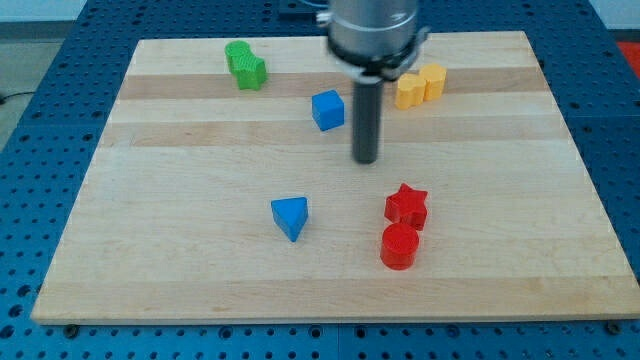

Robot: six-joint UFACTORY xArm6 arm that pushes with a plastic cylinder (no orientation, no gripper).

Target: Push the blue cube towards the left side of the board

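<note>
The pale wooden board [200, 280] shows lighter and darker grain stripes — it lies on a blue perforated table [40, 120]. The plastic blocks: a blue cube [327, 109], a blue triangular block [290, 216], a red star block [407, 205], a red cylinder [399, 246], two green blocks [245, 65], two yellow blocks [420, 86]. The dark rod ends in my tip [366, 160] — near black.

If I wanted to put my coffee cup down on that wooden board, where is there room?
The widest bare patch is the view's left, between the green blocks and blue triangle. The bottom strip below the red cylinder is also free. Crowded: around my tip, blue cube, yellow blocks and red star.
</note>
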